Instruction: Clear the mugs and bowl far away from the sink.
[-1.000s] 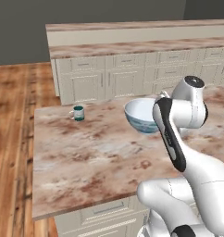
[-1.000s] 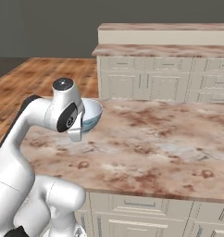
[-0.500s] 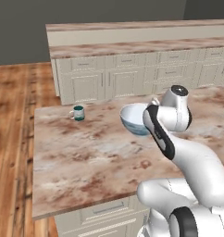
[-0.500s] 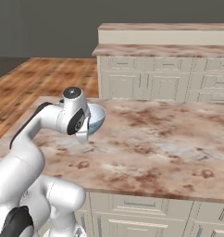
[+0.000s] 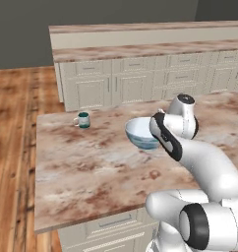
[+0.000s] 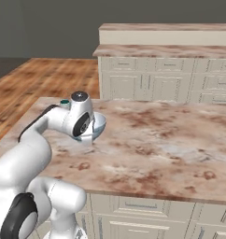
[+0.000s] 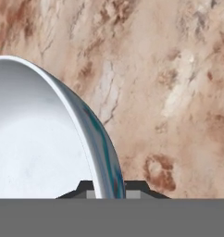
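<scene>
My gripper (image 7: 109, 187) is shut on the rim of the bowl (image 5: 142, 132), one finger inside and one outside. The bowl is pale white inside with blue-grey bands outside (image 7: 102, 139). It hangs low over the middle of the marble island counter (image 5: 91, 167); whether it touches the top I cannot tell. In the right base view the bowl (image 6: 100, 123) peeks out behind the hand, with the gripper (image 6: 89, 138) below it. A teal mug (image 5: 82, 119) stands near the island's far left corner, left of the bowl. The sink is out of view.
A long back counter with cream cabinets (image 5: 140, 78) runs behind the island, across a strip of wooden floor (image 5: 13, 147). The island's left edge (image 5: 37, 172) drops to that floor. The arm's white elbow (image 5: 204, 162) lies over the right side of the island.
The arm has swung the bowl leftwards across the island and a little nearer, closing the distance to the teal mug. The grip stays shut on the rim.
</scene>
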You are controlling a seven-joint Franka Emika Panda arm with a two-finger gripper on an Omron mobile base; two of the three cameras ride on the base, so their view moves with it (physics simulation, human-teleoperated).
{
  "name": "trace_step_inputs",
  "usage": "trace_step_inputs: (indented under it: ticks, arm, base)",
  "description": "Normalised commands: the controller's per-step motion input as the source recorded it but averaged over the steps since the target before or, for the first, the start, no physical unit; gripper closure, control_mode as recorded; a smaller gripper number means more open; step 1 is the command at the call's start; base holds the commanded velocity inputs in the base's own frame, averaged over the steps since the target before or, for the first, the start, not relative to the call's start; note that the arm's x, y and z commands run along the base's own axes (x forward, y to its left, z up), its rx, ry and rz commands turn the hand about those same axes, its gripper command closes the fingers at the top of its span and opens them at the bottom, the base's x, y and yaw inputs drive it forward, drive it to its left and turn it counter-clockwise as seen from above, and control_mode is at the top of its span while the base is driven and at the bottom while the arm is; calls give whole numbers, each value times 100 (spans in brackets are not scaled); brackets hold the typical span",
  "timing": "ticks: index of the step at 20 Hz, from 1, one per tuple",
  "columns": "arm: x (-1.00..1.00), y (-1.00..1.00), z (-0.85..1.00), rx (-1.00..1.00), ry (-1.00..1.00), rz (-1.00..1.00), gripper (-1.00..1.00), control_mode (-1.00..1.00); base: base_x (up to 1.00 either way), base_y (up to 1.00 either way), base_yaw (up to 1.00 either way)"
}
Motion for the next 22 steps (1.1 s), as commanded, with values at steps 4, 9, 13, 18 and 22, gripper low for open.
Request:
trace_step_inputs:
  ticks: [4, 9, 13, 18, 22]
  arm:
    - [2, 0, -25, 0, 0, 6, 100, -100]
    - [0, 0, -27, 0, -15, 3, 100, -100]
    - [12, 0, -34, 1, 1, 4, 100, -100]
    - [15, 0, -36, 0, 3, 5, 100, -100]
    - [26, 0, -36, 0, 6, 4, 100, -100]
  base:
    - [0, 0, 0]
    - [0, 0, 0]
    - [0, 0, 0]
    - [0, 0, 0]
    - [0, 0, 0]
